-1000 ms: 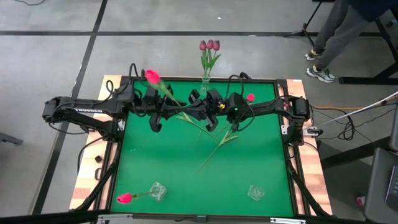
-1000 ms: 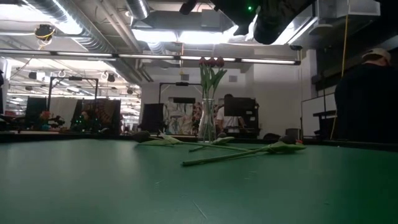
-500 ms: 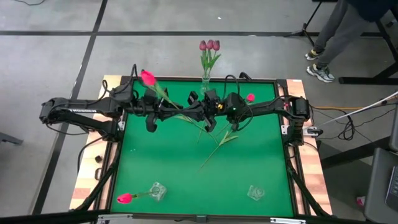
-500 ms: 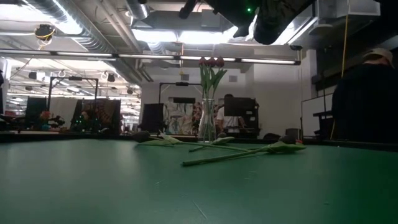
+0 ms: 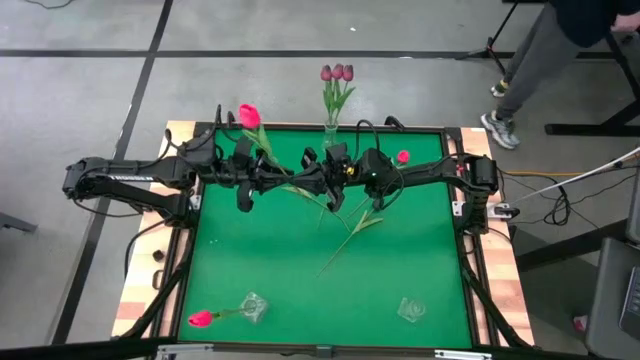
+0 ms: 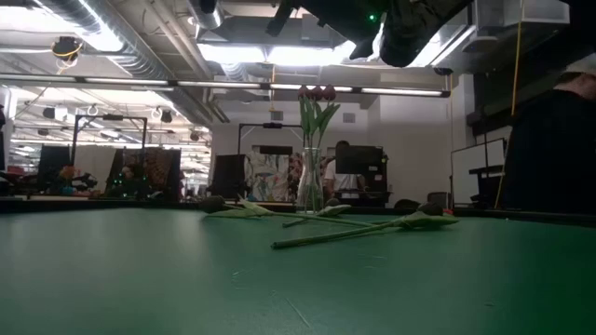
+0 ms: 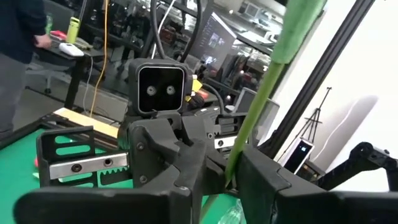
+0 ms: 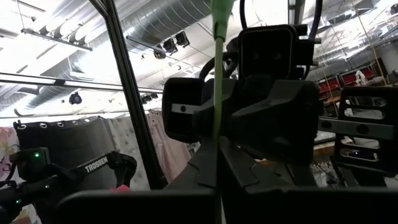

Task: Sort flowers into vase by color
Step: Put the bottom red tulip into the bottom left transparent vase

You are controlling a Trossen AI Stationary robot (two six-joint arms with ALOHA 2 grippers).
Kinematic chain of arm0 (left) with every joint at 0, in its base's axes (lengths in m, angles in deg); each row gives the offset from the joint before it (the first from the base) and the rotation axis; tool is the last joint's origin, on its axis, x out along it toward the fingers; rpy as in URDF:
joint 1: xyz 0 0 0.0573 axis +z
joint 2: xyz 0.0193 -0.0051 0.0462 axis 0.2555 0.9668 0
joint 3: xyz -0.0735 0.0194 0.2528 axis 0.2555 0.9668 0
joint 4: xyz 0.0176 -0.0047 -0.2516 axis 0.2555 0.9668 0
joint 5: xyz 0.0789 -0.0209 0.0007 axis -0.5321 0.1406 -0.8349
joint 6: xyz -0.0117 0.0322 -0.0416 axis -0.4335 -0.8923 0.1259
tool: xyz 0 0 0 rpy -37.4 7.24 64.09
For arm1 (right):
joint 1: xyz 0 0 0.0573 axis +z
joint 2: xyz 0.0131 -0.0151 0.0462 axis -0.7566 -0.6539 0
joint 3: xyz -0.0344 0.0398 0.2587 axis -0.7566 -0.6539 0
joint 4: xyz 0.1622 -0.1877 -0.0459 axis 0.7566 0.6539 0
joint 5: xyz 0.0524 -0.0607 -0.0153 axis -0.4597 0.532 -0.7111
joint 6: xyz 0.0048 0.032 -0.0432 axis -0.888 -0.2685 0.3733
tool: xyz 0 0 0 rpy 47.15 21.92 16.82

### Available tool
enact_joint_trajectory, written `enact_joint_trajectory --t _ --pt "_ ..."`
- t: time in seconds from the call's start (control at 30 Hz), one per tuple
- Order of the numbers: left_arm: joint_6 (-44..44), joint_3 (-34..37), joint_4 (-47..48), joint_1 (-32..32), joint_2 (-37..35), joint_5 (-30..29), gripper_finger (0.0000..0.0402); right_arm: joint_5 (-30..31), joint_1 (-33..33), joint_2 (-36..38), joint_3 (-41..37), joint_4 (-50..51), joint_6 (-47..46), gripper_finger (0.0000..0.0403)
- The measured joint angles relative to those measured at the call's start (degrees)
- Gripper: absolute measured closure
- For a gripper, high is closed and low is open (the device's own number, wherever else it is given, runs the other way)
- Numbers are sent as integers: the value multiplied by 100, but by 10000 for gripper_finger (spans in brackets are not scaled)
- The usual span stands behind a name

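Observation:
A pink flower, its head [image 5: 249, 115] over the table's far left, slants on a long green stem [image 5: 290, 185] above the green table [image 5: 240, 250]. My left gripper [image 5: 273, 183] and my right gripper [image 5: 318, 186] face each other, the right shut on that stem, the left part open around it. At the far edge a clear vase [image 5: 330, 125] stands upright with three mauve flowers [image 5: 336, 73]. Loose green stems [image 5: 350, 232] lie flat mid-table, and another pink head [image 5: 402, 157] shows beside my right arm. My left gripper, part open, has the pink flower's stem [image 7: 236, 158] between its two fingers, coming level from the table's left and lying across the stem. The stem rises past the fingers toward the head, clear of the table. My right gripper pinches the same stem [image 8: 217, 134] farther from the head, between its two fingers, coming from the table's right. The stem slants up out of the fingers, thin and clear of the table.
Two small clear vases lie near the table's front edge, one at the left [image 5: 252, 305] with a pink flower [image 5: 200, 318] in it, one at the right [image 5: 411, 310]. A person walks past beyond the far right corner [image 5: 530, 60]. Wooden borders frame the table.
My left gripper has stayed almost in place and rolled at the wrist. The held flower has turned with it: its pink head now stands a little nearer the far edge, while the stem stays between both grippers.

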Motion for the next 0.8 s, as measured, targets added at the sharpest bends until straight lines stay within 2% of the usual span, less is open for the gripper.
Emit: enact_joint_trajectory --t 0.17,0.4,0.57,0.8 --pt "4 0 29 0 0 12 348 -1 0 0 0 122 -4 403" --pt "52 4 192 9 -157 536 354 -48 -16 2 2 244 -126 403" --pt "224 4 718 4 -413 193 343 -15 -22 2 0 290 -133 403" --pt "319 4 882 4 -414 158 338 -7 -24 2 0 455 -131 403"
